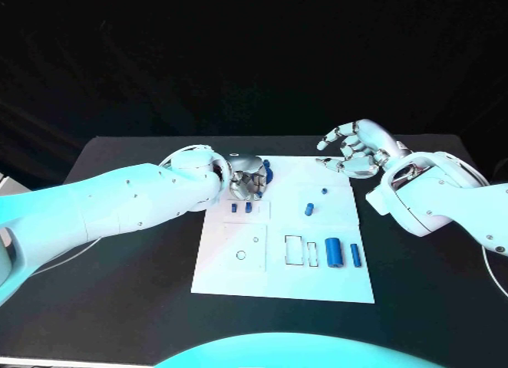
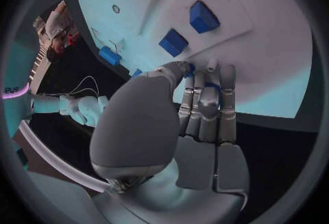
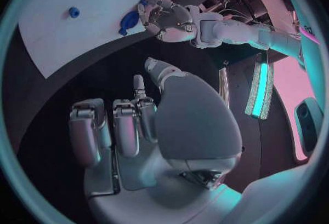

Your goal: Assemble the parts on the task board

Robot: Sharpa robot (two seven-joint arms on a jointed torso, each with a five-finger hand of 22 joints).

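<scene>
Black surface [image 1: 121, 268], wide and dark. Task board [image 1: 282, 280] lies white in the middle of it, long edge running near to far.

My left hand [image 1: 246, 175] is down at the board's far-left corner, fingers curled together over a small blue part [image 2: 214, 88]. Blue shows between the fingertips in my left wrist view, so I judge it pinched, though I cannot tell how firmly. My right hand [image 1: 356, 149] hangs above the surface just off the board's far-right corner, fingers apart, holding nothing.

Parts, larger first: a blue cylinder [image 1: 333, 248] lying near the board's right edge, a slimmer blue bar [image 1: 354, 255] just right of it, two small blue blocks [image 1: 241, 207] on a raised pad just near of my left hand, a short peg [image 1: 308, 208] mid-board.

Risks, as I judge them: the pinched part could slip or twist because the grip is shallow at the fingertips; my curled fingers could nudge the two blocks, which sit close.

Hard to make out: the pinched part's shape, mostly hidden by my fingers; which recess it belongs to.
</scene>
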